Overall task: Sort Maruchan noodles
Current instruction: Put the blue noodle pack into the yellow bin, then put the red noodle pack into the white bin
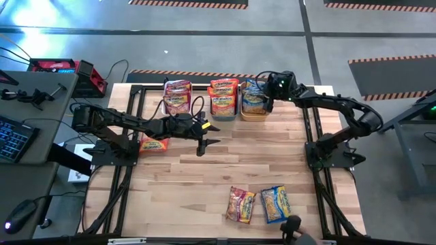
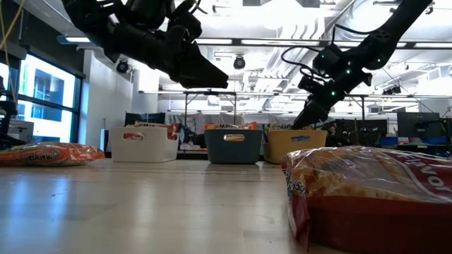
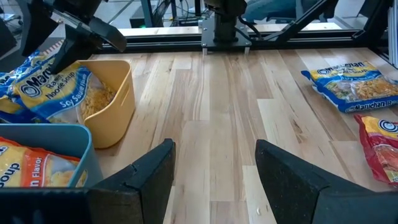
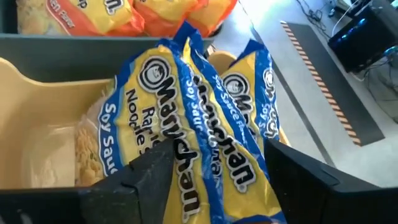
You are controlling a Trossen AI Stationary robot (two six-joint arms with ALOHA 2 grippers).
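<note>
Under the right gripper [image 4: 214,171], its fingers spread and gripping nothing, blue-and-yellow noodle packets [image 4: 186,118] lie in the yellow bin [image 4: 43,106].

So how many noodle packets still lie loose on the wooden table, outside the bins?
3. An orange crinkly plastic packet lies near the left arm. A pink-red packet and a blue-and-yellow packet lie together at the near edge. The arms may hide others.

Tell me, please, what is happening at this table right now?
The robot is sorting noodle packets into three bins. The right gripper is open over the yellow bin, just above the blue-and-yellow packets in it. The left gripper hangs open and empty over mid-table. Two packets lie near the front edge, another at the left.
</note>
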